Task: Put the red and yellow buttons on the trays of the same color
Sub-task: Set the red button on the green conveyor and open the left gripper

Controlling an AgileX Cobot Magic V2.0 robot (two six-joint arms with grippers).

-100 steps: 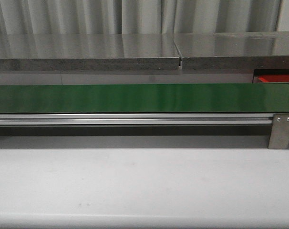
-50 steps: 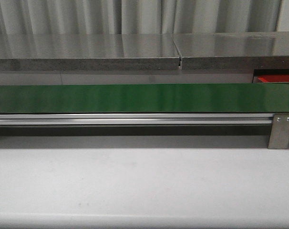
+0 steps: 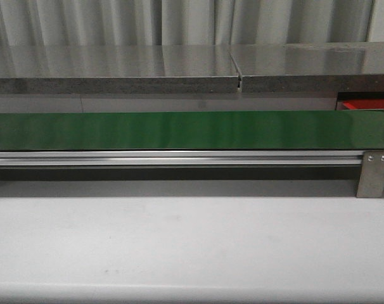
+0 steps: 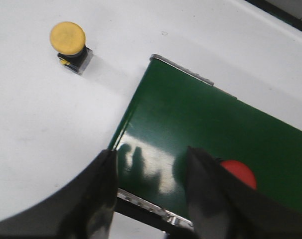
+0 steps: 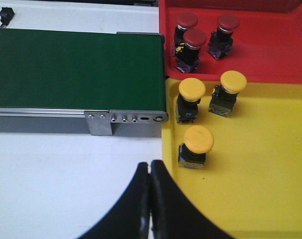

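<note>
Pale curtains and a steel shelf back a long green conveyor belt point(image 3: 192, 130) on a white table point(image 3: 192, 240); the front view shows no arms and only part of a red button at its right edge. Only the wrist views show whole buttons. The left gripper point(image 4: 151, 194), fingers spread and empty, hovers over the belt's end, where a red button point(image 4: 238, 173) sits; a yellow button point(image 4: 69, 41) stands on the table beyond the belt's corner. The right gripper point(image 5: 150, 199), fingers pressed together and empty, hangs near a red tray point(image 5: 270, 45) holding three red buttons and a yellow tray point(image 5: 260, 174) holding three yellow. Sorting seems underway; next likely calls for lowering onto the red button.
</note>
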